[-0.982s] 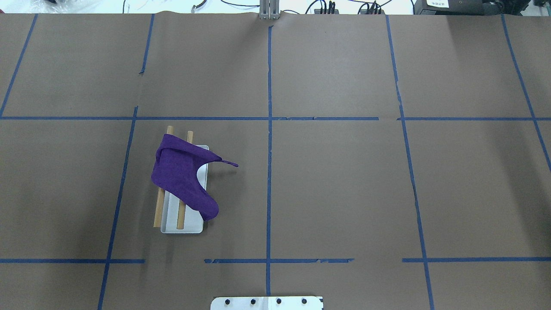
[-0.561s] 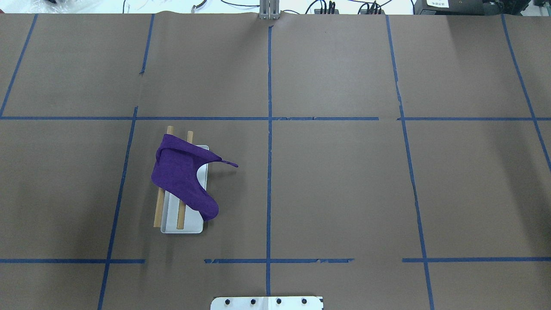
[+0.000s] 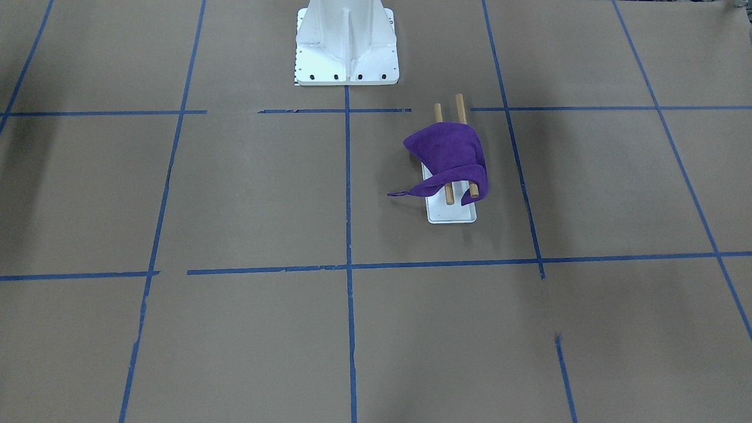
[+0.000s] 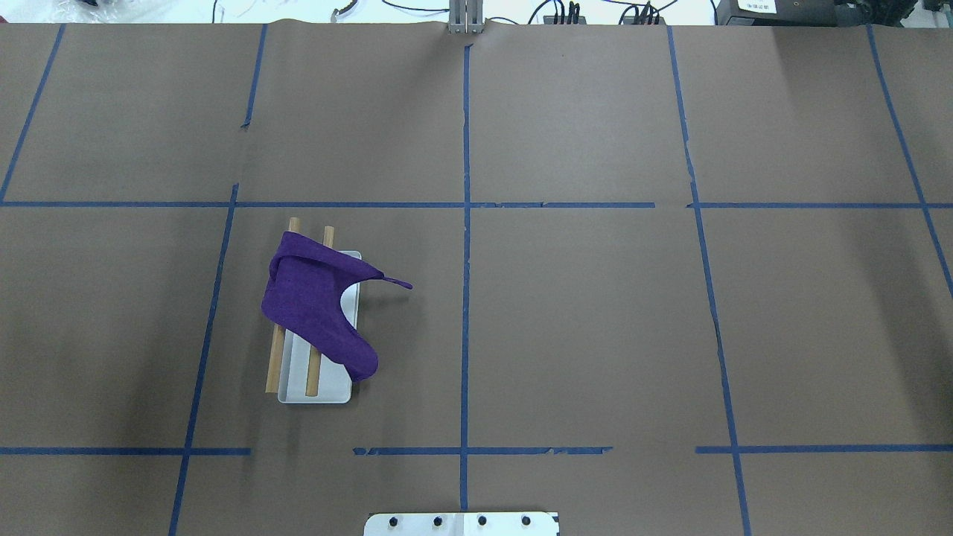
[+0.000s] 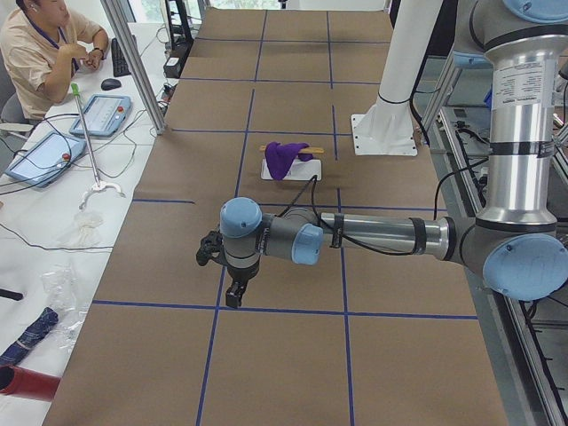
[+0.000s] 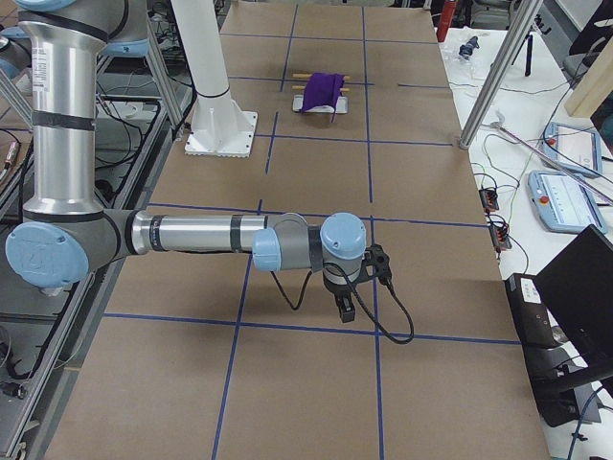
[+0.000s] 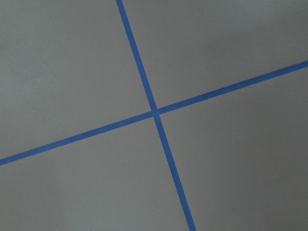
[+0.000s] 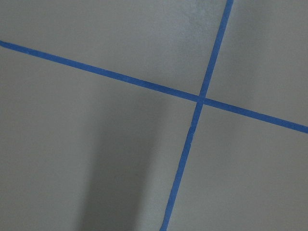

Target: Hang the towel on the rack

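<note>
The purple towel [image 4: 316, 305] lies draped across both wooden dowels of the rack [image 4: 327, 393], one corner with its loop tag trailing off to the right. It also shows in the front-facing view [image 3: 449, 153] over the rack's white base [image 3: 451, 215], and in the side views [image 5: 284, 158] [image 6: 324, 91]. My left gripper [image 5: 232, 293] hangs over the tape grid, far from the rack at the table's left end. My right gripper [image 6: 343, 309] hangs at the opposite end. I cannot tell whether either is open or shut. Both wrist views show only brown paper and blue tape.
The large white bolted pedestal base [image 3: 346, 44] stands at the table's near-robot edge. Blue tape lines [image 4: 465, 205] divide the brown paper cover. An operator [image 5: 35, 44] sits beyond the far side with tablets [image 5: 99, 114]. Metal frame posts [image 6: 498, 67] stand along that edge.
</note>
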`<state>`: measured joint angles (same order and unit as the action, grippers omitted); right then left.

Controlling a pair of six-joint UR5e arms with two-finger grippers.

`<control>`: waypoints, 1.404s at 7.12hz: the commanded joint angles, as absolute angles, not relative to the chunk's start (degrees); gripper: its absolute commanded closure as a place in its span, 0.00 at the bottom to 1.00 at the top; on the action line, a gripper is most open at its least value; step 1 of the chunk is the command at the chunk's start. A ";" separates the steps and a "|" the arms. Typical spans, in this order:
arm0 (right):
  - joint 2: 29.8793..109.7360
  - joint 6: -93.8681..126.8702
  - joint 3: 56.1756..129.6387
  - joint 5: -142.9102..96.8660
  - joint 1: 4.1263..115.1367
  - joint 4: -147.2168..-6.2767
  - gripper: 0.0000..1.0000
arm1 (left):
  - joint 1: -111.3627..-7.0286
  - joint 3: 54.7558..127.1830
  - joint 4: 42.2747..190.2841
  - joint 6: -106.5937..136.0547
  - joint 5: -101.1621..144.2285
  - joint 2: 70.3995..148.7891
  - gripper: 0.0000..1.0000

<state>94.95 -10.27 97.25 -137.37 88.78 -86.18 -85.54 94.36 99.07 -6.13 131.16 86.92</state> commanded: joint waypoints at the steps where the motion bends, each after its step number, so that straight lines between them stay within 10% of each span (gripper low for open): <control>1: 94.92 -11.24 97.03 -134.50 88.77 -86.57 0.00 | -85.52 93.69 99.23 -6.15 131.48 87.62 0.00; 10: 93.43 -0.22 96.59 -135.00 88.33 -91.58 0.00 | -85.52 94.13 99.67 -6.24 131.48 88.07 0.00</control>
